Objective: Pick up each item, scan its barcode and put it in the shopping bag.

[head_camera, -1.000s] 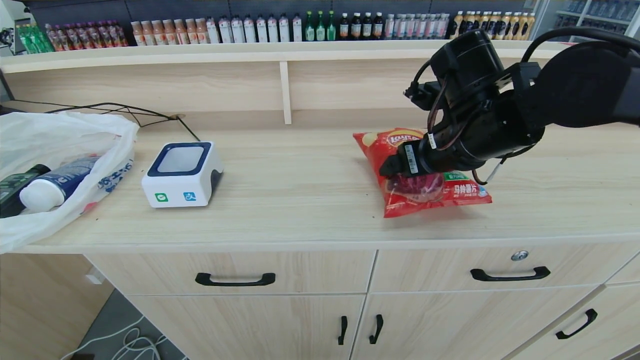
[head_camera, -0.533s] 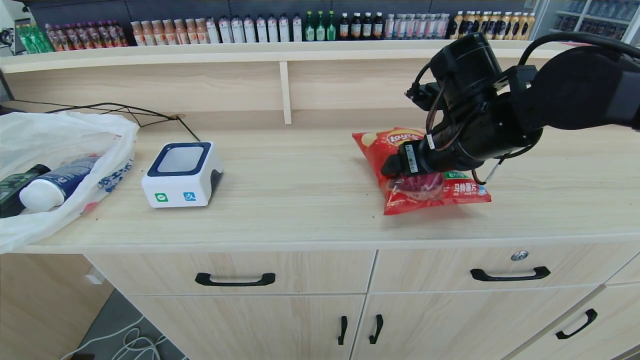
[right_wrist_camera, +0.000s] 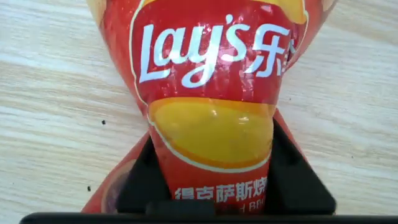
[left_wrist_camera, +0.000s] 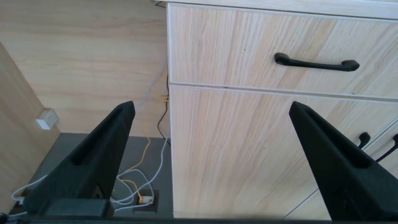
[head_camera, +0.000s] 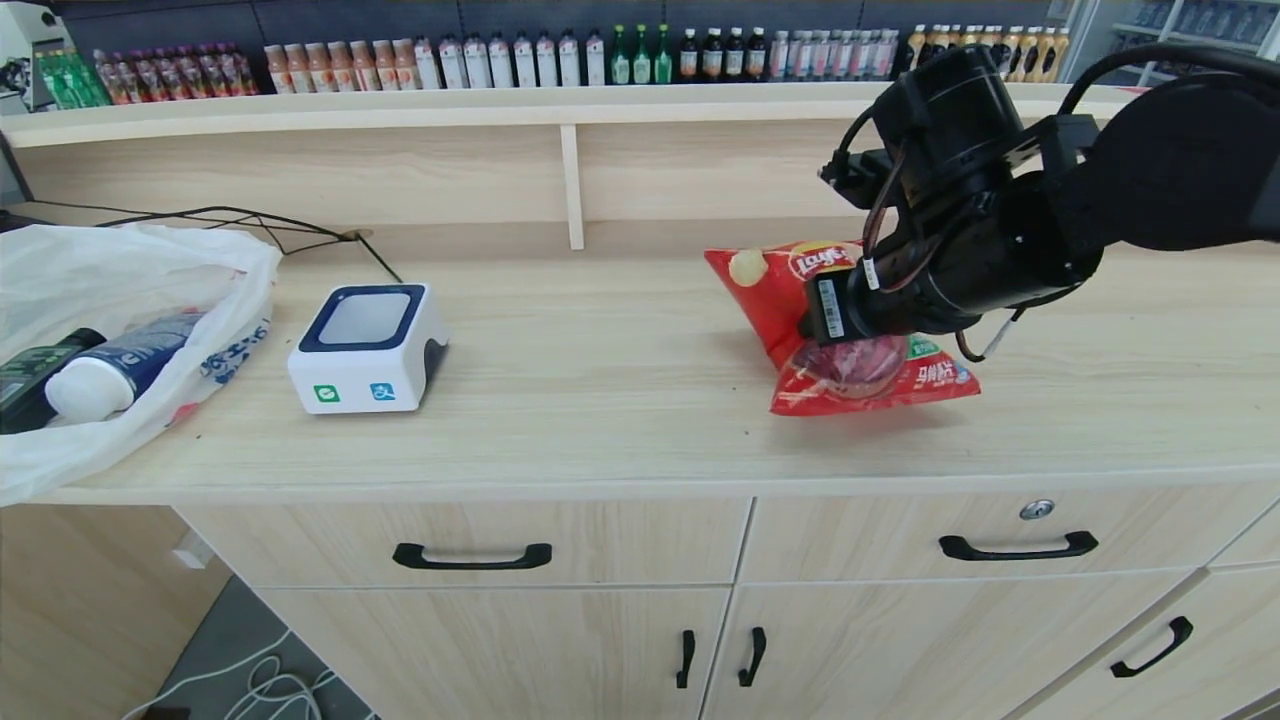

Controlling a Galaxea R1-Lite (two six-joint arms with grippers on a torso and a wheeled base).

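A red bag of chips [head_camera: 790, 300] hangs tilted just above the wooden counter [head_camera: 600, 400] at the right, pinched in the middle by my right gripper [head_camera: 835, 335]. In the right wrist view the black fingers [right_wrist_camera: 140, 180] squeeze the red bag of chips [right_wrist_camera: 211, 93] from both sides. The white scanner [head_camera: 367, 345] with a blue-rimmed window stands left of centre. A white shopping bag [head_camera: 120, 330] lies at the far left with a blue-and-white bottle [head_camera: 100, 375] and a dark item inside. My left gripper [left_wrist_camera: 211, 162] hangs open beside the cabinet front, below the counter.
A black cable [head_camera: 250, 222] runs along the back of the counter to the scanner. A raised shelf [head_camera: 560, 110] with rows of bottles borders the far side. Drawers with black handles [head_camera: 470, 555] lie under the counter.
My right gripper has lifted the chip bag off the counter and tilted it, its upper end rising. The scanner and shopping bag have stayed put.
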